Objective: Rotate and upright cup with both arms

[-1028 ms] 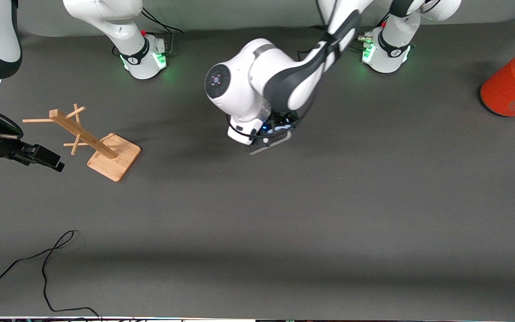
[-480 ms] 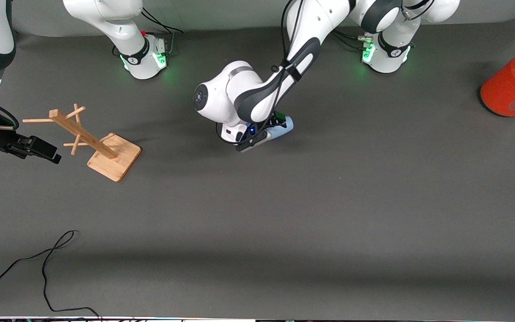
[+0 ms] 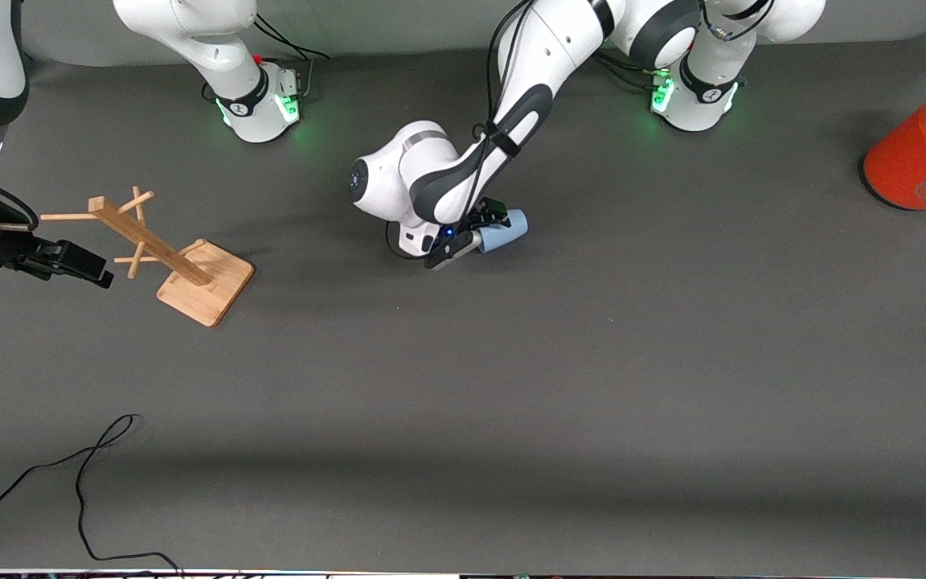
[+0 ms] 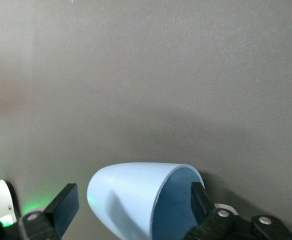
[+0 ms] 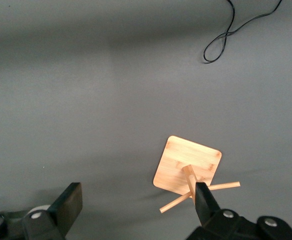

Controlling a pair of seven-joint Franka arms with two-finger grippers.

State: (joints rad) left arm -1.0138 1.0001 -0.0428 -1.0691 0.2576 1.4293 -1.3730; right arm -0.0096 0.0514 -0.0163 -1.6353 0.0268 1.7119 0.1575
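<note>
Near the table's middle, the cup (image 3: pixel 503 231) is lying on its side, its mouth facing the left gripper (image 3: pixel 463 235), whose 2 fingers (image 4: pixel 65 208) are standing apart around it, 1 at the mouth. Toward the right arm's end, the right gripper (image 3: pixel 69 267) is waiting, fingers spread, above the mat beside the wooden rack (image 3: pixel 159 251).

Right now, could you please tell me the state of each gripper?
Left gripper: open, fingers either side of the cup lying on its side, not yet closed on it.
Right gripper: open, empty, above the wooden rack.
</note>
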